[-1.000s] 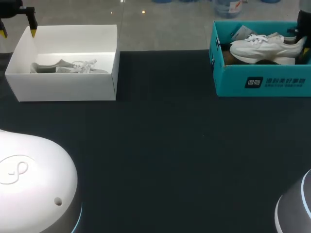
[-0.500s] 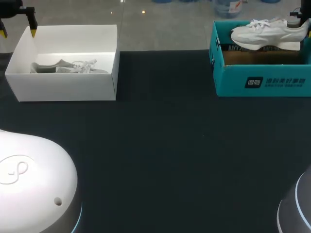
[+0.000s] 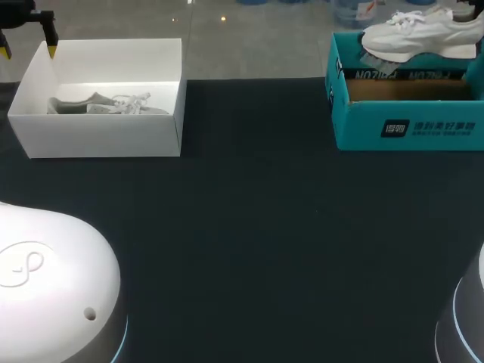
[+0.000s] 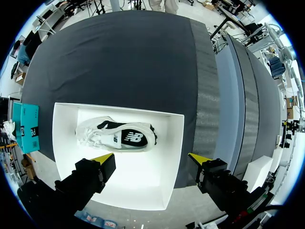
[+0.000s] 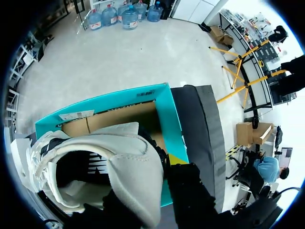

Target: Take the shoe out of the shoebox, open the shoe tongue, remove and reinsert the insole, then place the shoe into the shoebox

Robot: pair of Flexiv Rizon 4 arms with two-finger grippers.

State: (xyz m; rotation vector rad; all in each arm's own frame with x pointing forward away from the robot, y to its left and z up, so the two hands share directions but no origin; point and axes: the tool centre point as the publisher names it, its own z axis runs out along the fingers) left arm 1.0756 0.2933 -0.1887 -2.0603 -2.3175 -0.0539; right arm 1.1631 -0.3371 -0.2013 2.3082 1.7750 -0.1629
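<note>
Right wrist view: the shoe (image 5: 105,167) is held clamped at its heel by the right claw (image 5: 162,164), above the teal shoebox (image 5: 119,98). It should be carried level, clear of the box walls, then set on open worktop (image 3: 257,227). The left claw (image 4: 151,158) hangs wide open.

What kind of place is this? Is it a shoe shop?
Likely a robot test lab, not a shop: on a dark table, the right gripper holds a white sneaker above a teal shoebox, and the left gripper hangs open over a white shoebox with a black-and-white sneaker.
</note>
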